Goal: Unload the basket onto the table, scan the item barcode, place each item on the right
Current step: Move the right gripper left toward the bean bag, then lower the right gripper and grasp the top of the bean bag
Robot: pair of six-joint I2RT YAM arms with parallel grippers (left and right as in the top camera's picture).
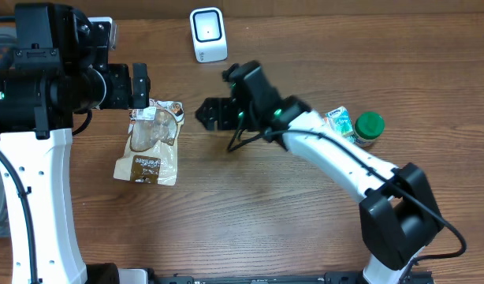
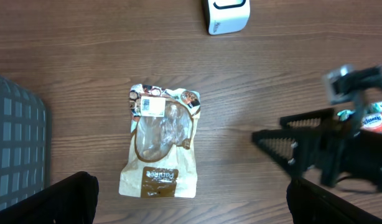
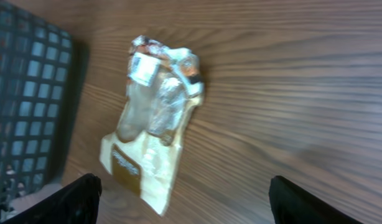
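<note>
On the table [image 1: 266, 221], left side: pouch [image 1: 150, 148], flat, long axis running away from the scanner [image 1: 208, 34] (barcode [image 2: 152, 106] on its scanner-side end). Left gripper [image 1: 139, 87], jaws spread, empty, at that end, nearer. Right gripper [image 1: 210, 115], likewise spread, empty, to the pouch's right, apart.

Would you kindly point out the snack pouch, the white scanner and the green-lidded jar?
snack pouch [image 2: 158, 146], left wrist view, on its clear middle window.
white scanner [image 1: 208, 33], overhead view, on its front face.
green-lidded jar [image 1: 370, 125], overhead view, on the green lid.
</note>
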